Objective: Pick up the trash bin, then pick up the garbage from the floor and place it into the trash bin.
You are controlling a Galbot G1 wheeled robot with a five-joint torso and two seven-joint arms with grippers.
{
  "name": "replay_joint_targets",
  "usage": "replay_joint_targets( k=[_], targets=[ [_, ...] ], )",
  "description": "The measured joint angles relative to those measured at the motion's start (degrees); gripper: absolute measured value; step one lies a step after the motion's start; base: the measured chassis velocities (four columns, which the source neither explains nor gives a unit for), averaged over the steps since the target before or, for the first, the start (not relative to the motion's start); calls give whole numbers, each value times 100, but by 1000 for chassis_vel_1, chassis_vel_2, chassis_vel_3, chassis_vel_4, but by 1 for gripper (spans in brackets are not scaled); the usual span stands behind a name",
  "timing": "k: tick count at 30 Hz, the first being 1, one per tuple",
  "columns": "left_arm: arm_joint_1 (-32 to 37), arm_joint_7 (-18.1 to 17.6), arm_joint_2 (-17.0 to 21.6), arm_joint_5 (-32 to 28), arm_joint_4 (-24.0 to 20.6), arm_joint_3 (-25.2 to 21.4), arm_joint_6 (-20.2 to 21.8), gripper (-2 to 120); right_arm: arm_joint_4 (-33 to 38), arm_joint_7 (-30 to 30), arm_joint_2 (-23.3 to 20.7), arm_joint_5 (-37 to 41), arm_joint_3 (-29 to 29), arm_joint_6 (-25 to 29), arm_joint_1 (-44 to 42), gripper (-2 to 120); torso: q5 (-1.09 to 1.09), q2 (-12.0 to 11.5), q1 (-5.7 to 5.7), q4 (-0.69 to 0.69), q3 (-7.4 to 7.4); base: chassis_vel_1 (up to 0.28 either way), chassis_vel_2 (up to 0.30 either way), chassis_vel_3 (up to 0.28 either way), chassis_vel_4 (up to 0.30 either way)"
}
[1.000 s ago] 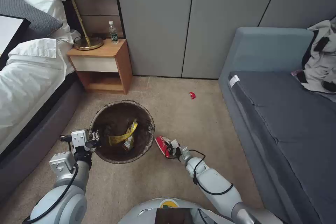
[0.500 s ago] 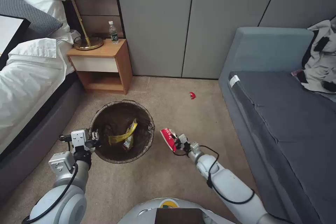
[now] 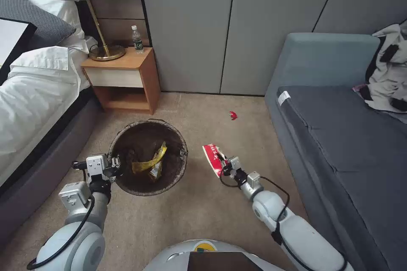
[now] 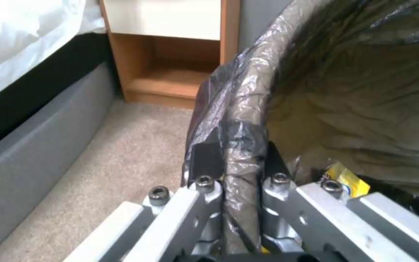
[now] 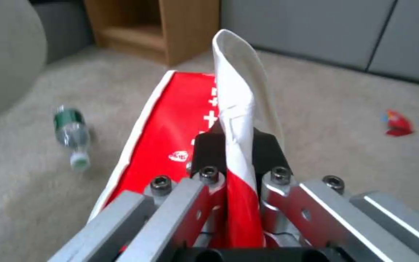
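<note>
Red-and-white snack wrapper (image 3: 213,159), pinched tight in right gripper (image 3: 223,165), hangs beside round black bag-lined trash bin (image 3: 148,159); left gripper (image 4: 236,160) clamps bin rim. Carry step; next: swing over opening, release.

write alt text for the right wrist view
The right gripper is shut on a red-and-white snack wrapper above beige carpet. A small green-labelled plastic bottle and a red scrap lie on the floor.

We see a beige carpet floor (image 3: 203,211); on it lie a red scrap (image 3: 232,115) and a small bottle (image 5: 74,136).
</note>
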Motion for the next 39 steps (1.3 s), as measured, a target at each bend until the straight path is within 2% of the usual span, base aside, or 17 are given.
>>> replay_joint_targets(
  k=[6,14,18,21,27,29,37,39],
  targets=[
    [-46,-5,44,-12,0,-3,2,4,1018,267,-266,389,522,-210,-239,2,0,0,0,1,0,0,0,0,0],
    [-88,-3,58,-17,0,51,17,4,2036,667,-541,996,517,-644,-7,2,0,0,0,2,0,0,0,0,0],
    [-96,6,58,-18,0,67,17,4,2306,719,-608,1188,430,-804,144,2,-1,0,0,2,0,0,0,0,0],
    [-97,22,64,-17,0,78,19,4,2677,623,-804,1492,274,-1100,427,2,-1,0,0,2,0,0,0,0,0],
    [-98,33,84,-9,6,99,32,4,2859,339,-979,1817,-128,-1408,1127,2,-1,0,0,2,0,0,0,0,0],
    [-97,33,90,-8,7,99,36,4,2861,294,-987,1870,-248,-1459,1280,2,-1,0,0,1,0,0,0,0,0],
    [-80,43,119,-5,11,113,75,4,2815,233,-829,1991,-1409,-1642,2278,2,-2,0,0,2,0,0,0,0,0],
    [-81,44,119,-5,11,114,76,4,2809,233,-820,1990,-1439,-1643,2297,2,-2,0,0,2,0,0,0,0,0]
  ],
)
